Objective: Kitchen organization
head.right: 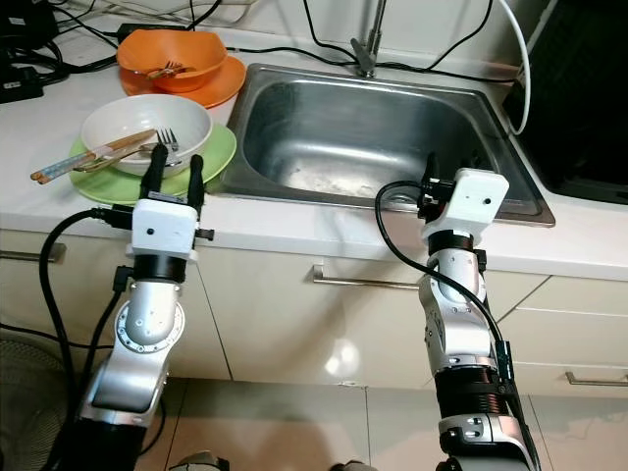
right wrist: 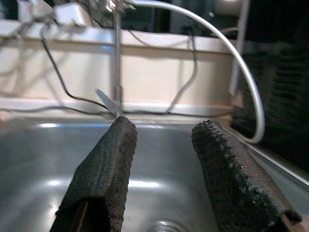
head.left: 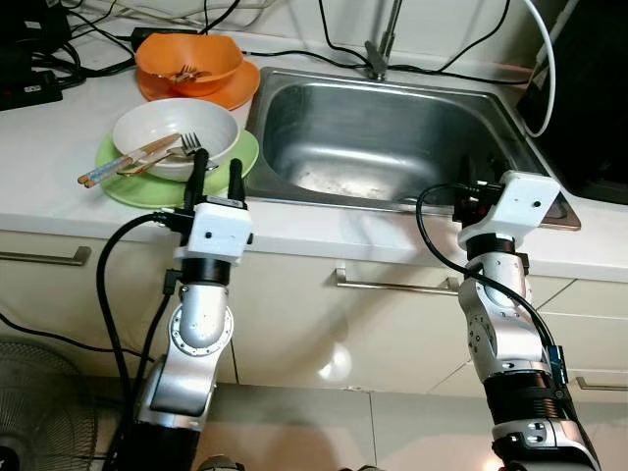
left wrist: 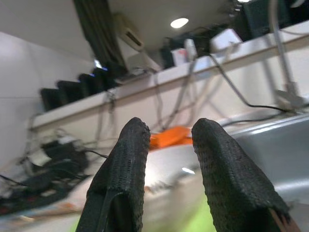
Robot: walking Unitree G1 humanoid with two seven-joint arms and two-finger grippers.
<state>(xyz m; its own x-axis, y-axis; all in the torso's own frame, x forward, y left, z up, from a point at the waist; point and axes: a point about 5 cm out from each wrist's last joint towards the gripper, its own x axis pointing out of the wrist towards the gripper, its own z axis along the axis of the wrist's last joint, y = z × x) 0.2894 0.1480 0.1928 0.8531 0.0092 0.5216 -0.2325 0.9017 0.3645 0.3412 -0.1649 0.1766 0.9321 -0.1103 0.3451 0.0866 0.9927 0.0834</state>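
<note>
White counter (head.left: 59,147) is running along the wall, with a steel sink (head.left: 383,137) set in it. Both silver arms are reaching up to the counter edge. The left gripper (head.left: 217,173) is pointing at the green plate (head.left: 132,188), its fingers spread with nothing between them. A white bowl (head.left: 172,132) with a fork (head.left: 186,147) and chopsticks (head.left: 123,163) is sitting on that plate, just past the fingers. An orange bowl (head.left: 191,61) is sitting farther back. The right gripper (right wrist: 161,174) is hanging over the sink, fingers spread apart.
</note>
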